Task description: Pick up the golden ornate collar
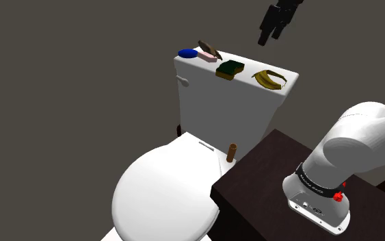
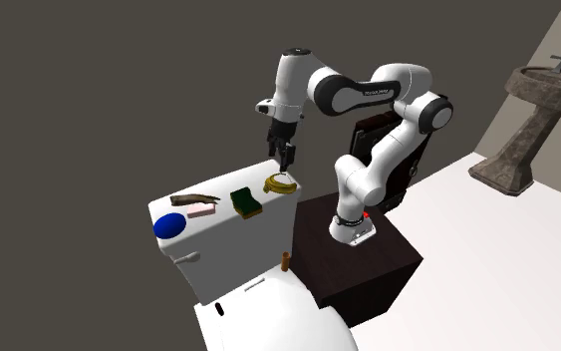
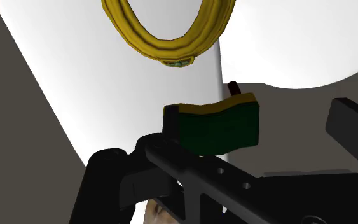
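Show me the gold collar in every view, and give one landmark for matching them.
Shoulder view: gold collar at the right end of the tank lid.
Second exterior view: collar at the lid's right end too.
Wrist view: collar just beyond the green sponge.
Landmark: that sponge, the collar's neighbour everywhere.

Wht tank lid: blue disc, pink-brn item, grn sponge, gold collar.

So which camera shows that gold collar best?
The shoulder view: the whole golden collar lies unobstructed on the tank lid. The wrist view comes close but crops it; the second exterior view shows it small and distant.
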Robot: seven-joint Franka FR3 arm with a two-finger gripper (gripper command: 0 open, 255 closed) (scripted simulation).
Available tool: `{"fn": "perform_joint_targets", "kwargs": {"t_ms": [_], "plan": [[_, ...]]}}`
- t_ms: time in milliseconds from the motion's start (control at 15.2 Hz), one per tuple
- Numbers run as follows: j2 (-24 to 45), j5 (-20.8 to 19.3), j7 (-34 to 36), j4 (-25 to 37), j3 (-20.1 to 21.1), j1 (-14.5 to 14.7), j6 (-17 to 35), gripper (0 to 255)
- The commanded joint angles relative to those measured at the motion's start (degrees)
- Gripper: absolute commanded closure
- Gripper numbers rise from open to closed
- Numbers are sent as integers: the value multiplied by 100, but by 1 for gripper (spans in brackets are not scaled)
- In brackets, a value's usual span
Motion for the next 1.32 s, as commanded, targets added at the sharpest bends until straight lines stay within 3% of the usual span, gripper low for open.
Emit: {"fn": "perform_joint_targets", "kwargs": {"t_ms": [0,528,1188,1254], "plan": [[0,0,0,0,0,0,0,0],[-514,-78,131,-1404,-31,-156,44,0],[-597,-104,130,-2052,-56,-174,591,0],[-603,-102,134,-2051,-52,-172,584,255]]}}
